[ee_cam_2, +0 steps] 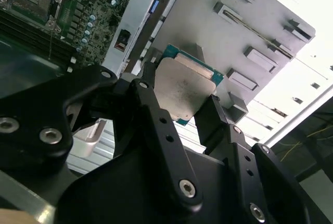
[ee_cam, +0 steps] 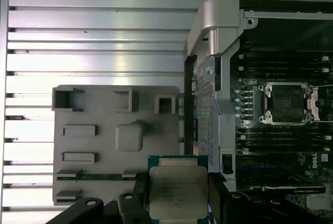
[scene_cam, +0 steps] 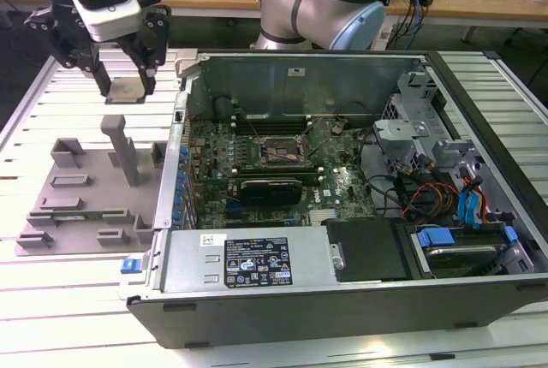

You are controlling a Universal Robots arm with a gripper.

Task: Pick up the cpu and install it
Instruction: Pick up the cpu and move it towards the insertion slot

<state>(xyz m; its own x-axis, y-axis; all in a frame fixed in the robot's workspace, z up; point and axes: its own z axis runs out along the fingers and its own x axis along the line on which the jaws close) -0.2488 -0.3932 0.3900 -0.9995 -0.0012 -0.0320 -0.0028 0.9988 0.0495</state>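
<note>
Exterior view, end effector [scene_cam: 126, 87] pointing down, clamped on the cpu [scene_cam: 127, 92]; hanging above the grey fixture tray [scene_cam: 94, 192]

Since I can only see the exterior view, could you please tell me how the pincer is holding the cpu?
Observer: In both wrist views the pincer clamps the cpu by two opposite edges, with its silvery top facing the cameras.
Operator: Thank you. What shows behind it?
Observer: In the first wrist view it shows against a corner of the grey fixture tray, beside the computer case wall.
Operator: And is the socket free?
Observer: The first wrist view looks down into the socket, and I see no silvery chip in it.
</note>
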